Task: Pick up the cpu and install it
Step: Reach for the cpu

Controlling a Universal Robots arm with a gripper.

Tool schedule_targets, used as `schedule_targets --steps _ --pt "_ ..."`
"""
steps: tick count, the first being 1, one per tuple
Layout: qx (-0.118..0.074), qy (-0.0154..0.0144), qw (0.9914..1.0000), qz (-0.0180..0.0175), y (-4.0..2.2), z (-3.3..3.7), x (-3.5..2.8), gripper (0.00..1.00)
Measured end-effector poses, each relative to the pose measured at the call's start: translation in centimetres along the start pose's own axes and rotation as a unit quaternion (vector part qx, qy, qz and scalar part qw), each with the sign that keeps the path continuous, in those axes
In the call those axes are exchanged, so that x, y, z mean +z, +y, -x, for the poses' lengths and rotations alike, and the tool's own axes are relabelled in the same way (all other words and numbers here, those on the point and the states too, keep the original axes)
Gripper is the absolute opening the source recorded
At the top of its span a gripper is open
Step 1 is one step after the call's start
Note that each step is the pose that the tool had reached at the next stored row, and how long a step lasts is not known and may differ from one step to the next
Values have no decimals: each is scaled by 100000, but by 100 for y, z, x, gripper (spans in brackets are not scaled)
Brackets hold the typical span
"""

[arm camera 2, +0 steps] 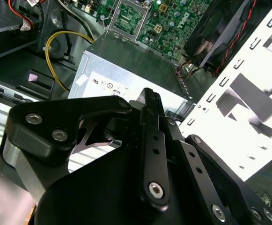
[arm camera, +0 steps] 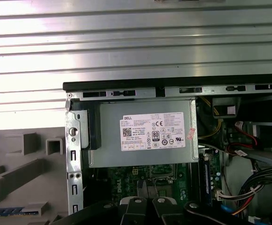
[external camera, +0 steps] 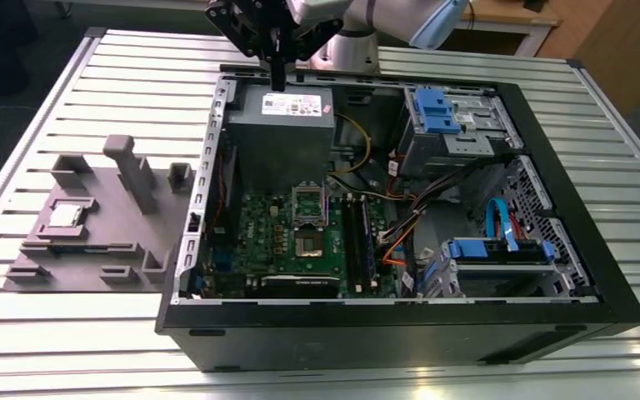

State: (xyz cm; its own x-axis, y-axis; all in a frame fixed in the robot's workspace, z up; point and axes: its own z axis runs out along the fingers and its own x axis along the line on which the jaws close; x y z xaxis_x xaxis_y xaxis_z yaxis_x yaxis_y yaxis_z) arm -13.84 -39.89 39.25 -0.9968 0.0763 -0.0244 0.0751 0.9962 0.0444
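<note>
on the exterior view's left the cpu [external camera: 64,215] lies flat in the grey fixture [external camera: 87,250] on the tabletop [external camera: 131,92] — well apart from the fingers [external camera: 279,79], which are pressed together and empty above the power supply [external camera: 287,125] in the open computer case [external camera: 409,329].

The cpu [external camera: 64,215] is a small flat square chip with a silvery-grey metal top and a thin pale rim. It lies flat, metal face up, in a square recess of the grey fixture [external camera: 87,254] on the slatted table [external camera: 31,125]. It is at the exterior view's left, outside the open computer case [external camera: 409,333].
</note>
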Motion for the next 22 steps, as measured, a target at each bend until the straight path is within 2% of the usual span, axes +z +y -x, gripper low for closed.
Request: schedule_targets --steps 9,12,16,22 --pt "0 -1 100000 -1 0 -2 0 10" --pt "-2 2 100000 -7 -3 -26 0 10" --pt "-6 -2 100000 -1 -8 -100 4 10" --pt "-4 -4 100000 -21 -22 -277 20 10"
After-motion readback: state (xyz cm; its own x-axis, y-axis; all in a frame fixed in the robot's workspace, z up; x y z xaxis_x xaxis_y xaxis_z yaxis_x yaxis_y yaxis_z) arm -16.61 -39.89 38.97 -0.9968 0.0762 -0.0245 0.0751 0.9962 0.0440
